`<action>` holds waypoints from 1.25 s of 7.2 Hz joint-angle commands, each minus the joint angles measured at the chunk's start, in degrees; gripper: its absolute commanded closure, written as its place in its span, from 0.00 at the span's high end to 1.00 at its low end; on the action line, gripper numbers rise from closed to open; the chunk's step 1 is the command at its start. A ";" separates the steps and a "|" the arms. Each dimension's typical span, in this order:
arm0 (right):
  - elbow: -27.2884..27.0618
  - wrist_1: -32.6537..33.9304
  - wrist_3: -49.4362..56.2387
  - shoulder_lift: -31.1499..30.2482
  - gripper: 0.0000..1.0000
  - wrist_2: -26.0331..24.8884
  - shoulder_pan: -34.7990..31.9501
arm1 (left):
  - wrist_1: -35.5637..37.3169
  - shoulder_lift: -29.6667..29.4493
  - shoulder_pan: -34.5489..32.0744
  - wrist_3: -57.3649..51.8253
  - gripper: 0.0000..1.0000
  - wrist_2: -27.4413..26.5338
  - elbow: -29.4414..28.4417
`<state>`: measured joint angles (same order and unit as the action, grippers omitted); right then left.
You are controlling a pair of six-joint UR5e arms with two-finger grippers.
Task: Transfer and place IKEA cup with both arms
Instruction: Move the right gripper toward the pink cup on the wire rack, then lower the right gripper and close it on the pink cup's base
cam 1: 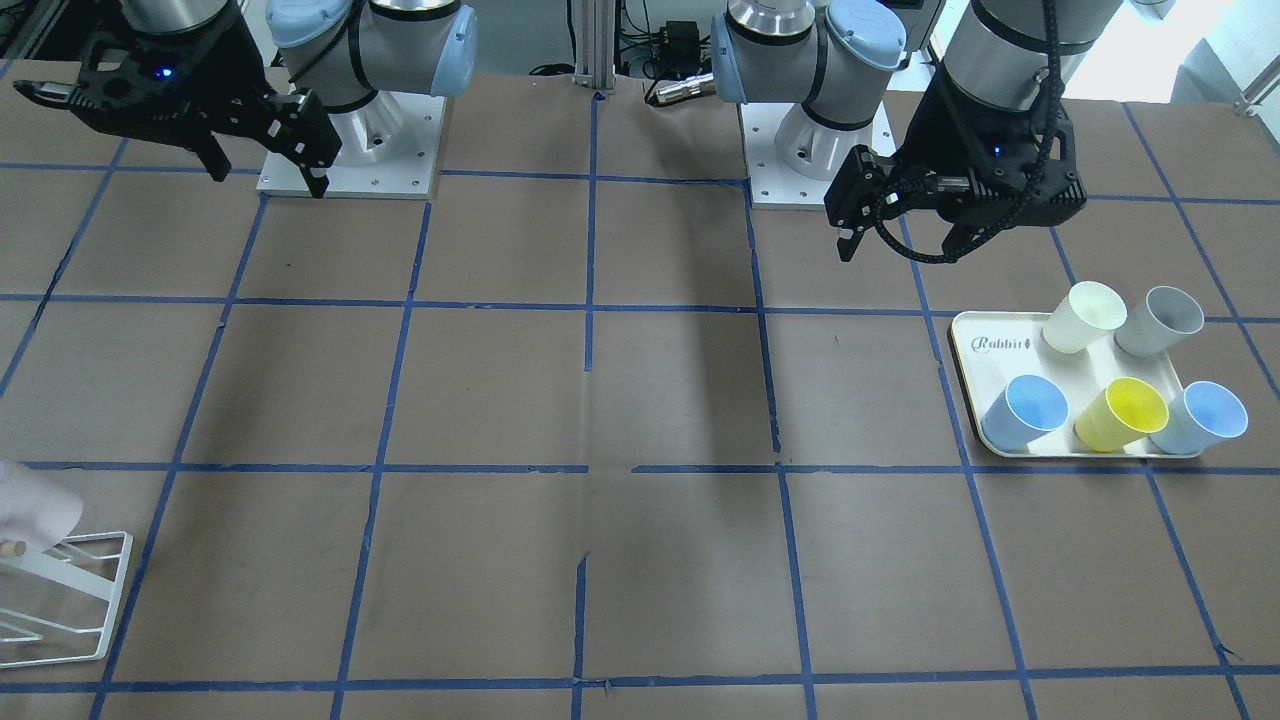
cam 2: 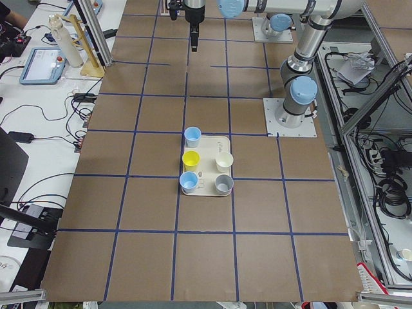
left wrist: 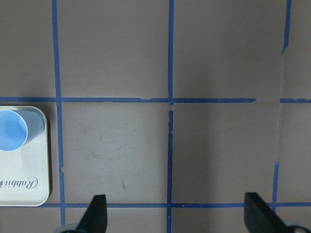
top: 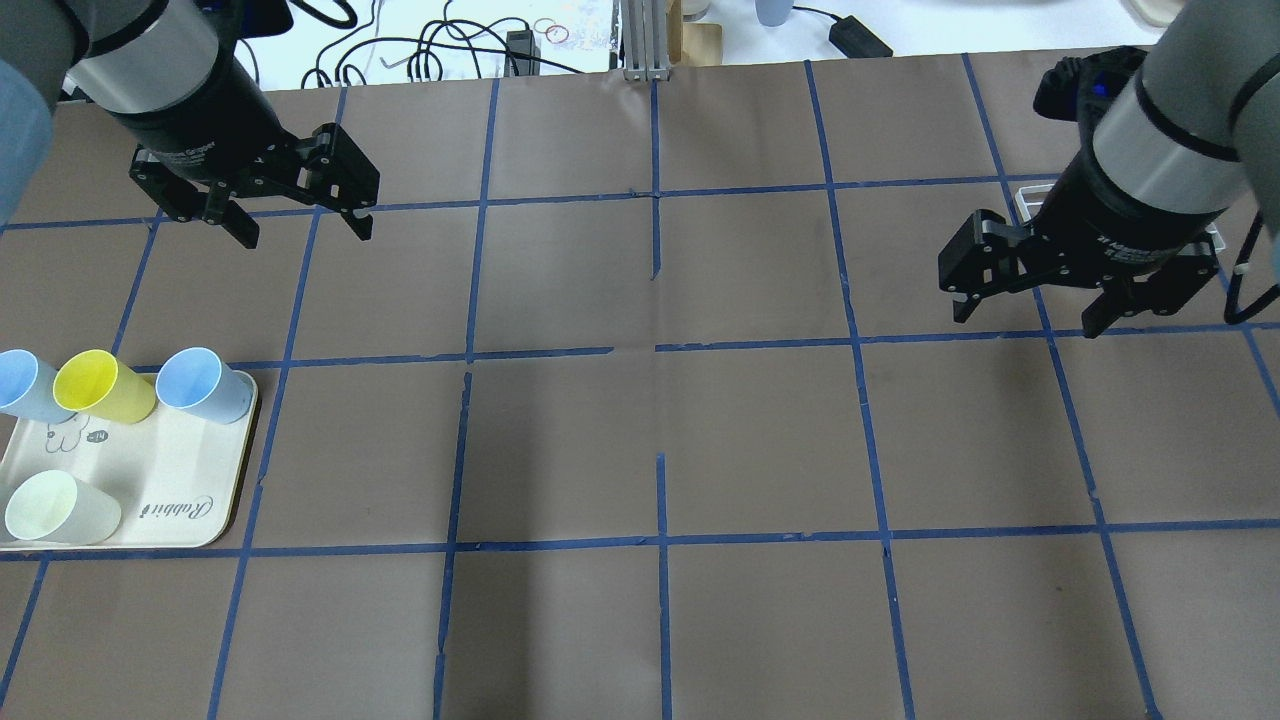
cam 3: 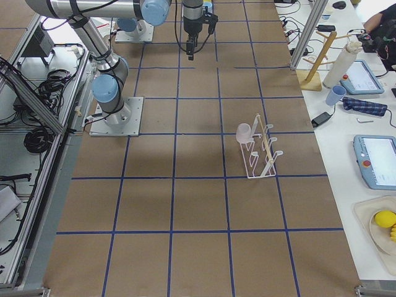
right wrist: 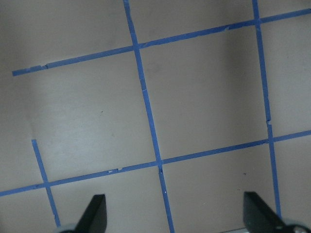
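The pale pink IKEA cup point(cam 1: 35, 510) hangs tilted on a peg of a white wire rack point(cam 1: 75, 600) at the table's edge on my right side. It also shows in the exterior right view point(cam 3: 244, 131). My right gripper point(top: 1028, 322) is open and empty, raised above the table short of the rack; it also shows in the front view point(cam 1: 267, 178). My left gripper point(top: 305, 235) is open and empty, raised over bare table beyond the tray; it also shows in the front view point(cam 1: 900, 250). Both wrist views show only taped table between the open fingers.
A cream tray point(cam 1: 975, 345) on my left side holds a cream-white cup point(cam 1: 1085, 315), a grey cup point(cam 1: 1160, 320), a yellow cup point(cam 1: 1122, 412) and two light blue cups point(cam 1: 1025, 412). Blue tape lines grid the brown table. The arm bases point(cam 1: 350, 150) stand at the robot's edge.
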<state>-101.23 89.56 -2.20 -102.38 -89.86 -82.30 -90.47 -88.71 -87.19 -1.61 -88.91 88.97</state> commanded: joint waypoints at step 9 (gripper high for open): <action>0.42 26.26 50.17 17.89 1.00 1.09 20.86 | 0.12 -0.15 0.00 0.21 1.00 0.40 -0.03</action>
<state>-100.91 112.30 45.13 -87.49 -89.06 -61.72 -90.36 -88.82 -87.19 -1.34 -88.51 88.95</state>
